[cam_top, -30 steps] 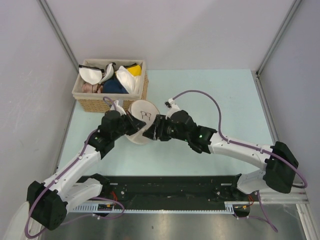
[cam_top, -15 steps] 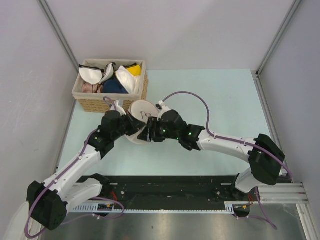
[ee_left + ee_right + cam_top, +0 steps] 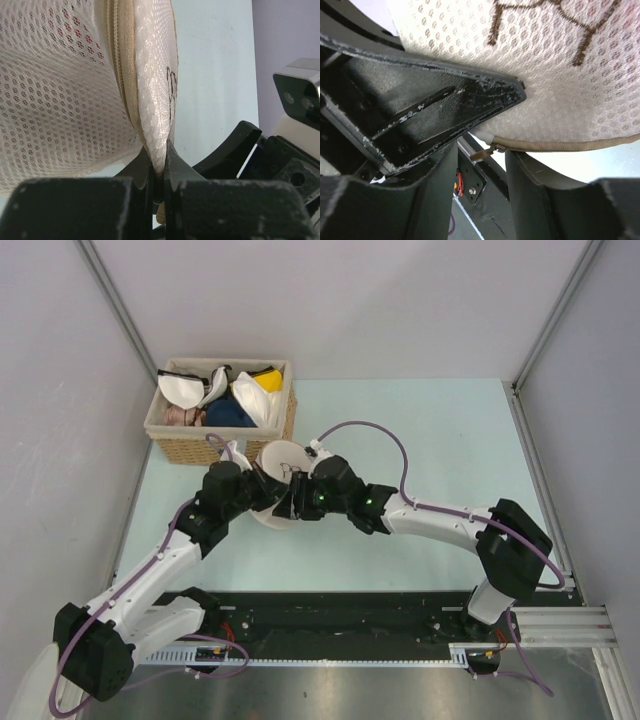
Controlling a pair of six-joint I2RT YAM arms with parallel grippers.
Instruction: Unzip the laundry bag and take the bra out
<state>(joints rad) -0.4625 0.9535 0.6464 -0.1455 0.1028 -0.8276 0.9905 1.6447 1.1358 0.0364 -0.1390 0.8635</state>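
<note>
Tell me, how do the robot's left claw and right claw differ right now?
The left gripper is pinched shut on the rim of the laundry bag, while the right gripper is open. The left one clamps mesh fabric. The right one has the bag's zipped rim lying between its spread fingers, apparently not squeezed. Both are black and sit at the bag's edge.

You are stationed at a laboratory robot cell — identified by plain grey wall panels (image 3: 340,300), aluminium corner posts (image 3: 558,310), a pale-green table (image 3: 450,430), a black mounting rail (image 3: 350,612) at its near edge and exposed purple cabling (image 3: 372,424).
</note>
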